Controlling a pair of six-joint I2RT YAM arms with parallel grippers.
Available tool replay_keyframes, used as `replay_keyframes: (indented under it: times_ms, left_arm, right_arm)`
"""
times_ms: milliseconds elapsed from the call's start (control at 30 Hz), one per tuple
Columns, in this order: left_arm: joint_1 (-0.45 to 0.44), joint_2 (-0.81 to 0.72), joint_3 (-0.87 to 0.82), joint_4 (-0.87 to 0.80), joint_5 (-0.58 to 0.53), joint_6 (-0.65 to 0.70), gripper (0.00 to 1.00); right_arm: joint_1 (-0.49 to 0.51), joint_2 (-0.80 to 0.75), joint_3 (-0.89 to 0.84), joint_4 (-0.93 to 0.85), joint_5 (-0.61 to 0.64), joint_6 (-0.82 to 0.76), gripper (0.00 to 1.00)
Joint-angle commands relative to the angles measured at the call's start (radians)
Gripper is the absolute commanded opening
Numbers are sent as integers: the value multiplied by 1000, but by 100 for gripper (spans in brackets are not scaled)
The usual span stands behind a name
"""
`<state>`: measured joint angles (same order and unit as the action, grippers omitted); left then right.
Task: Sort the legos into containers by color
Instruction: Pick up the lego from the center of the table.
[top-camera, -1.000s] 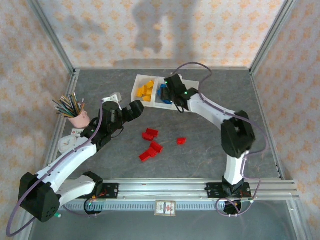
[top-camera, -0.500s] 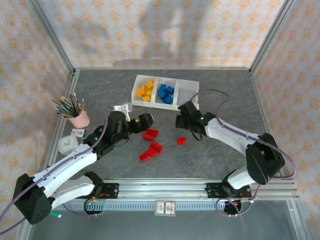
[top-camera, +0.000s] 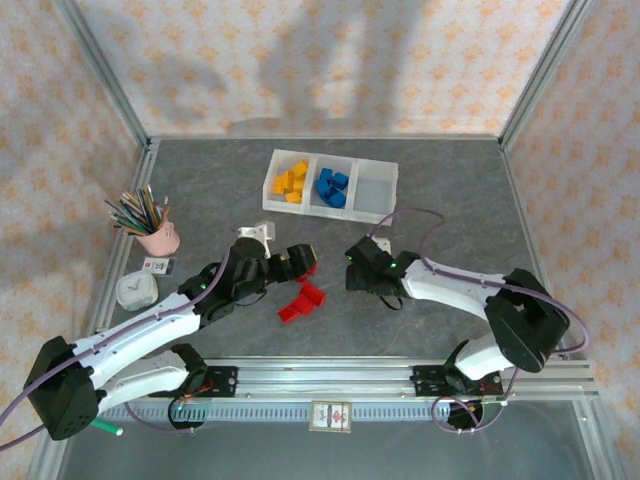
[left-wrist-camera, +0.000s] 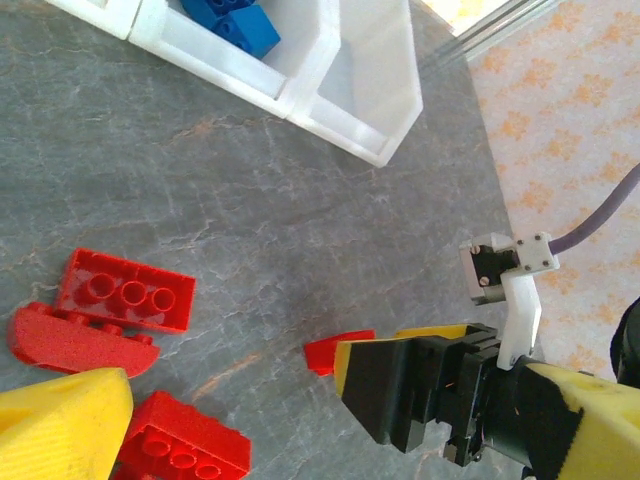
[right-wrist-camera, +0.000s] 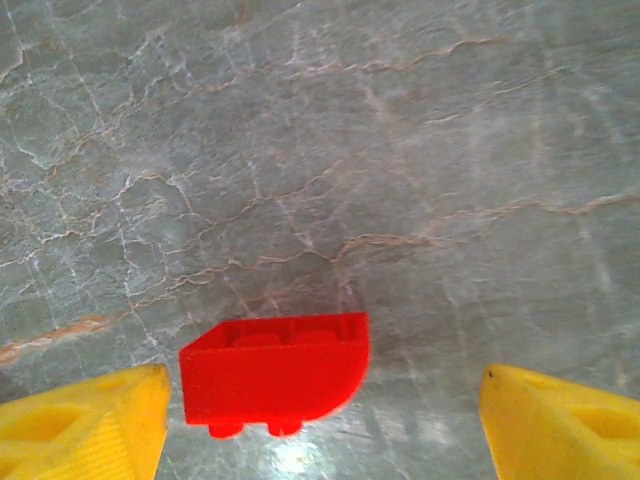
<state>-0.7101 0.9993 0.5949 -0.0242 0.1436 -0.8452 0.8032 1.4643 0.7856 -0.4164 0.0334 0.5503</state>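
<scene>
Legos (top-camera: 300, 300) in red lie on the table, nearer the arm bases than the tray (top-camera: 373, 188). The tray holds yellow legos (top-camera: 290, 182) and blue legos (top-camera: 332, 187). The left gripper (top-camera: 297, 262), jaws fully spread, hangs over the red cluster. The right gripper (right-wrist-camera: 320, 395), jaws apart, straddles one red brick (right-wrist-camera: 275, 375) without clamping it. A second ago it was at the tray's middle compartment. A pink cup of pencils (top-camera: 158, 235) stands well left of the tray.

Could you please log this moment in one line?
left gripper: open, above red legos | right gripper: open, straddling lone red lego
</scene>
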Motion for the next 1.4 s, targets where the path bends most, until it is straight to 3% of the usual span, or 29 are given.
replay_keyframes:
  times_ms: [0,400,933,1167,1367]
  left_arm:
    - [-9,8,-16,41,-40,-25,99]
    - [-12,15,-15,30,-42,-20,99]
    - [-12,22,-9,34,-47,-8,99]
    - [-8,41,61,7,-90,44,99]
    - [19,114,158,-3,-101,85,99]
  right_arm:
    - [27,48,30,46,14,26,81]
    - [34,145,69,39,133,-39,70]
    - [16,108,77,55,122,-76,50]
    - [-40,43,163,12,102,-118,50]
    - [-146,94,340,12,155,-197,51]
